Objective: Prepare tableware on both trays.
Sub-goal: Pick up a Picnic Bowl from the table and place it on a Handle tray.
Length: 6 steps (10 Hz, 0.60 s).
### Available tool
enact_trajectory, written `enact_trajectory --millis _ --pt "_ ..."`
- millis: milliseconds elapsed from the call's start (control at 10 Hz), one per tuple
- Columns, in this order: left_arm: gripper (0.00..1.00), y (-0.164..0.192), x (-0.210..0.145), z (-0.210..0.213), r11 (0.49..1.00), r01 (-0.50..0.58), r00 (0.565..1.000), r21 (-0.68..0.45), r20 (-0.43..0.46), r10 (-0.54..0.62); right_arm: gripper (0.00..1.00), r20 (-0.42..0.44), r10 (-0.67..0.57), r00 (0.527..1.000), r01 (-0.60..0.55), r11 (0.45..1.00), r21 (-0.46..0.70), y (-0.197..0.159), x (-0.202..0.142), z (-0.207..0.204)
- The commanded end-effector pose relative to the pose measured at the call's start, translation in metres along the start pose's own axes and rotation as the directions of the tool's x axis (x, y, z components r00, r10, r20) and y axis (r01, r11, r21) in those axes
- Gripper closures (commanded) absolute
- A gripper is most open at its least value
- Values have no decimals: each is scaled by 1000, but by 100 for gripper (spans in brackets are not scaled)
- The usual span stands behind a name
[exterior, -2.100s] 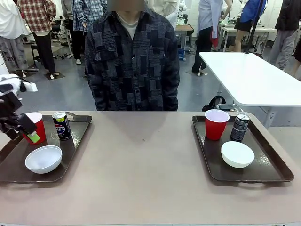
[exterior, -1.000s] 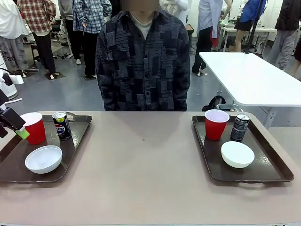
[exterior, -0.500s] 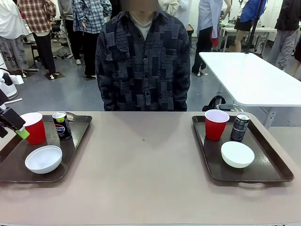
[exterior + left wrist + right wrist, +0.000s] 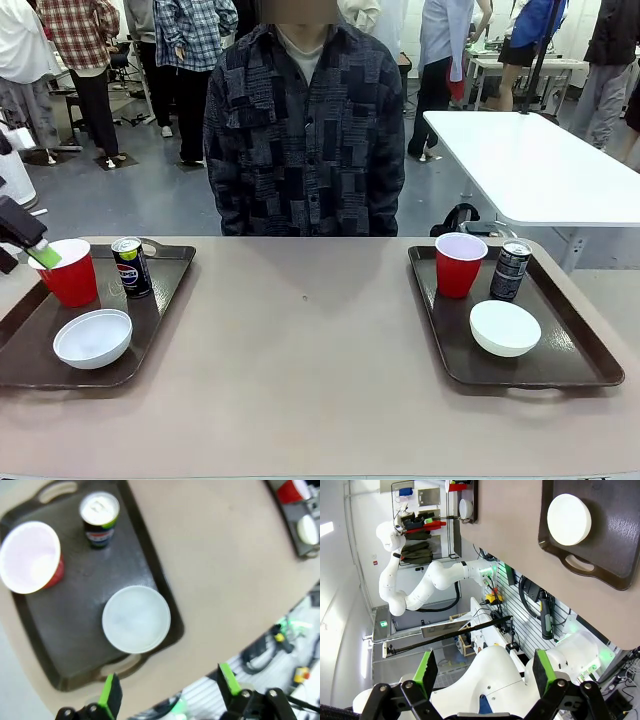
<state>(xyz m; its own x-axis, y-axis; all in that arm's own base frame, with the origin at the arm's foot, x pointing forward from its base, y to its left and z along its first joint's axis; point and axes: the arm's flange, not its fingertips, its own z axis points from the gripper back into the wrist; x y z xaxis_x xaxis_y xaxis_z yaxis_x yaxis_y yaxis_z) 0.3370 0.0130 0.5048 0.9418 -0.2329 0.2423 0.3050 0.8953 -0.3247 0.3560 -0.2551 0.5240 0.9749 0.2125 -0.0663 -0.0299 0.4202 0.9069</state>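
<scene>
— Sitting on the left tray (image 4: 150, 330) are a red cup (image 4: 72, 273), a Pepsi can (image 4: 131, 266) and a white bowl (image 4: 92, 338); the cup and can stand upright at the far side, close together, and the bowl lies nearer the robot.

— And the other tray?

— The right tray (image 4: 575, 345) has the same layout: a red cup (image 4: 460, 264) and a black-silver can (image 4: 510, 270) upright side by side at the back, a white bowl (image 4: 505, 327) in front of them. Both trays rest flat on the table (image 4: 310, 370), well apart, one at each end.

— Where are the arms?

— The left pincer (image 4: 170, 692) hangs above its tray with fingers spread wide and nothing between them; in the front view one green pad (image 4: 43, 256) shows just over the left cup's rim. The right pincer (image 4: 482, 672) is also released and empty, held off the table's near edge beside the right tray. A person (image 4: 305, 120) in a dark patterned shirt stands at the far side.
</scene>
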Motion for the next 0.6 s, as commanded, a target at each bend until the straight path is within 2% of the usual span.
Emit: enact_trajectory --millis 0,200,300,500 --pt "0 10 -3 16 985 -21 1000 -172 1 22 0 7 -9 1000 9 1000 4 2 -1 1" --pt "0 23 -11 33 941 -46 998 -334 19 56 0 7 -9 1000 9 1000 4 2 -1 1" --pt "0 37 -16 44 897 -60 994 -438 54 93 0 7 -9 1000 9 1000 4 2 -1 1" --pt "0 71 -33 54 738 -60 973 -672 126 194 0 7 -9 1000 9 1000 4 2 -1 1"
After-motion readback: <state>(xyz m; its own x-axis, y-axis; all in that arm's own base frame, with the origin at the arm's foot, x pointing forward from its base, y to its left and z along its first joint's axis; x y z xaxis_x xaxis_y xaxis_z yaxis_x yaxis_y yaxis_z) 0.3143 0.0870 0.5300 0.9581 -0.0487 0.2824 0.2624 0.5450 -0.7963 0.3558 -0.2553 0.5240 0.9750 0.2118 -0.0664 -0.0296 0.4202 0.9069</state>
